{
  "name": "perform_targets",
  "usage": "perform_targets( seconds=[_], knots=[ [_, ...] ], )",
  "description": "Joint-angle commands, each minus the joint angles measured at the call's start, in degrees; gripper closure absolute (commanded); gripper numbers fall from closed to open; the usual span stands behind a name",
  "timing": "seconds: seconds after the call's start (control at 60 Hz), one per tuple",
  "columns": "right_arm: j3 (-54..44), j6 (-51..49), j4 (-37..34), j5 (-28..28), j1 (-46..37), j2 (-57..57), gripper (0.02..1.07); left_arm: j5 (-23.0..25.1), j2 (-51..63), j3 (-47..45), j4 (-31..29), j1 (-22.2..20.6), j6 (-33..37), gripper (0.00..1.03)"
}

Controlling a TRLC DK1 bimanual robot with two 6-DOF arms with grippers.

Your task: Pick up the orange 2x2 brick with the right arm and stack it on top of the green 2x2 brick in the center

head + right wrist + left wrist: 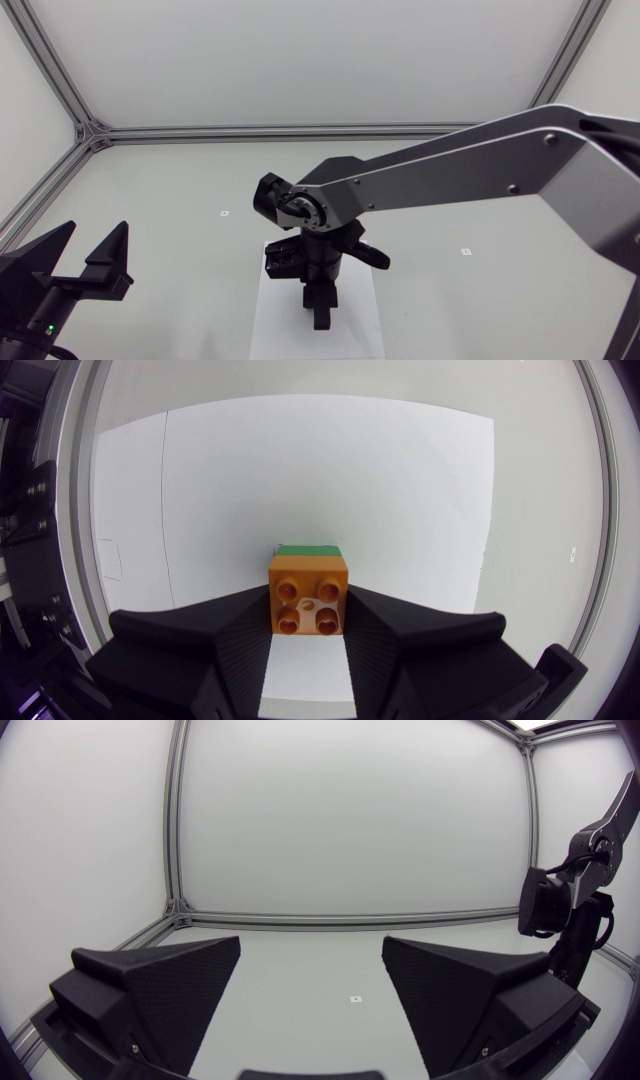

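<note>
In the head view the right arm (480, 165) comes in from the right edge of the frame and runs as a silver-grey link to the centre. There its black wrist turns down, so the right gripper (320, 308) points at a white sheet (270, 325) lying lower centre on the table (200, 180). From that view both bricks are hidden under the gripper. The right wrist view shows the orange 2x2 brick (308, 588) pinched between the 2 wedge fingers of the right gripper (308, 605). Each finger presses a side wall, and the brick's 4 studs face the camera. A strip of the green 2x2 brick (308, 549) shows just ahead of the orange brick's far edge, in line with it, over the white sheet (300, 470). Whether the orange brick is seated on the green one cannot be told. The left gripper (88, 255) sits in the lower left corner of the head view, well apart from the sheet. In the left wrist view the left gripper (310, 980) has its jaws spread wide with nothing between them. A small marker (354, 999) lies on the table ahead of it, and the right arm (585, 870) stands beyond its right finger.
</note>
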Motion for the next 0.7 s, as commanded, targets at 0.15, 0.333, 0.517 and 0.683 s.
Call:
perform_targets(
  seconds=[0.15, 0.333, 0.517, 0.683],
  knots=[
    [-1.04, -1.95, -1.36, -0.29, 0.65, 0.9, 0.73, 0.25, -0.45, -2.35, -0.78, 0.16, 0.73, 0.04],
    [-1.04, -1.95, -1.63, -0.64, 1.01, 0.9, 0.73, 0.25, -0.45, -2.35, -0.87, 0.16, 0.73, 0.04],
    [-1.39, -1.69, -1.72, -0.81, 1.62, 0.63, 0.73, 0.25, -0.45, -2.35, -0.78, 0.16, 0.73, 0.04],
    [-1.3, -1.77, -1.54, -0.73, 1.01, 0.9, 0.73, 0.25, -0.45, -2.35, -0.87, 0.16, 0.73, 0.04]
  ],
)
